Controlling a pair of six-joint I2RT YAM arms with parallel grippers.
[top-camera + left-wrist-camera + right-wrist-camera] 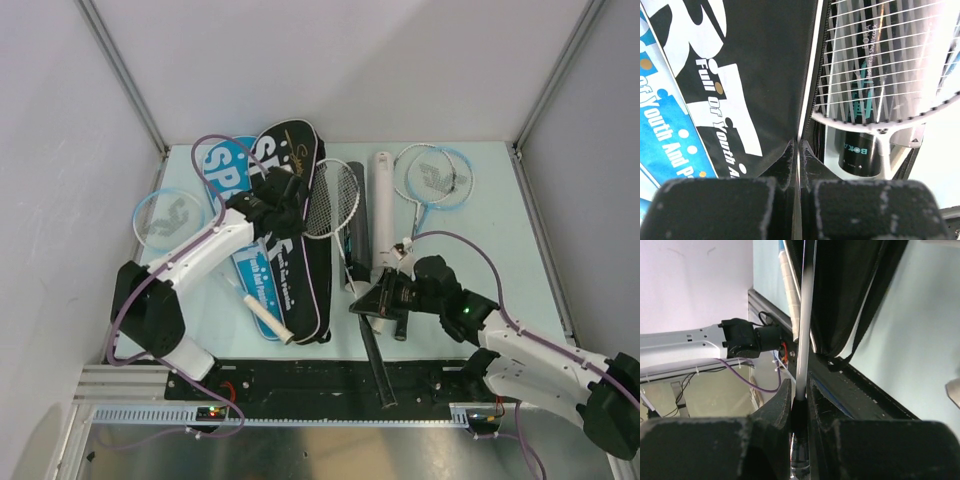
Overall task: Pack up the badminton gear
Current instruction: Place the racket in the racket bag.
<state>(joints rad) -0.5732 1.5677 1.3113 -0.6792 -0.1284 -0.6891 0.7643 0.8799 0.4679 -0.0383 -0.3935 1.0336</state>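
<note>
Early: L gripper (799,150) pinched shut on edge of black white-lettered fabric racket cover (765,75), R gripper (800,390) clamped on thin shaft of white-framed racket (335,200), head at cover's 3 o'clock side, prob. not inside yet; white cylindrical tube (382,210) and blue-framed racket (435,175) at 1 o'clock unpacked.

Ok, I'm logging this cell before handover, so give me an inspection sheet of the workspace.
Surface: pale green table, middle crowded.
Job's things: black fabric racket cover over blue fabric racket cover; white-framed racket; two blue-framed rackets; white cylindrical tube; black cylindrical tube.
Clutter: nothing seen.
Grippers: left gripper shut on black cover's edge; right gripper shut on white-framed racket's shaft.
Cables: purple cables along both arms.
Surroundings: white walls, metal posts.
</note>
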